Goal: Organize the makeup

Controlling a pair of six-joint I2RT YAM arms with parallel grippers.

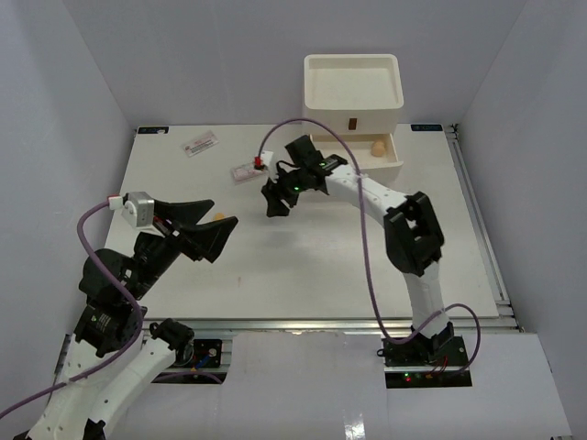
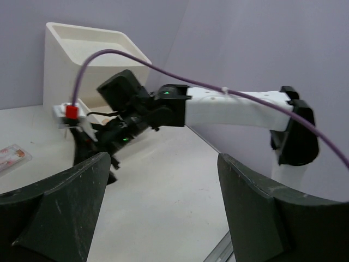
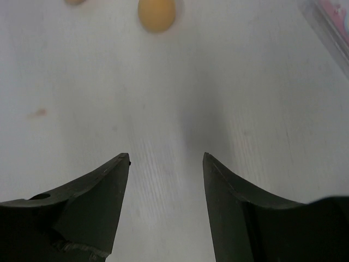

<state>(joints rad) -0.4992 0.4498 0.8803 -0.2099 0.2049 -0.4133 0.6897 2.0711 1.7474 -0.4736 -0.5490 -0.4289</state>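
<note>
Step in hand, as judged: approach to a pickup. Right arm (image 1: 371,194) reaches across the tabletop (image 1: 303,266), wrist pitched down. Right jaws are partly open and empty. Peach sponge (image 3: 156,13) lies at 12 o'clock ahead, apart. Next move calls for advancing, straddling, closing. Left jaws are wide open and empty.

Seemingly a packet (image 3: 332,19), edge-cropped, blurred
</note>
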